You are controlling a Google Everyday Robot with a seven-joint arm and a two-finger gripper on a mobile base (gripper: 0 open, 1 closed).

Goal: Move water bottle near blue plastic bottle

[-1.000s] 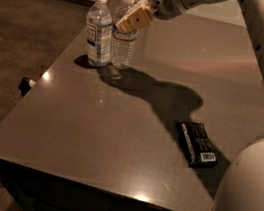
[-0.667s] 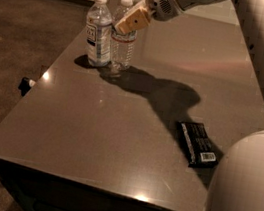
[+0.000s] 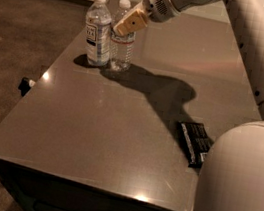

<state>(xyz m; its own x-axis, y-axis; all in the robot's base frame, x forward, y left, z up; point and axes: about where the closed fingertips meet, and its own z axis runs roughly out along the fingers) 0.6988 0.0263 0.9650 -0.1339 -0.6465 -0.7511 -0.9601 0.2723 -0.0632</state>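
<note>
The water bottle (image 3: pixel 122 50), slim and clear with a white cap, stands on the table (image 3: pixel 115 140) at its far left, right beside the blue plastic bottle (image 3: pixel 98 33). The blue plastic bottle is wider, has a white cap and a large white label, and stands just to the left of the water bottle, almost touching it. My gripper (image 3: pixel 127 25) reaches in from the upper right and is opening around the water bottle at its shoulder. One tan finger (image 3: pixel 132 22) lies across the front of the label band; the other finger is hidden behind the bottle.
A black flat packet (image 3: pixel 194 143) lies near the table's right edge. My white arm and body (image 3: pixel 241 177) fill the right side. The table's left edge drops to a brown floor (image 3: pixel 13 56), where a small dark object (image 3: pixel 25 85) sits beside the table.
The gripper and the water bottle have shifted slightly down and left, towards the blue plastic bottle. The blue plastic bottle and the black packet have not moved.
</note>
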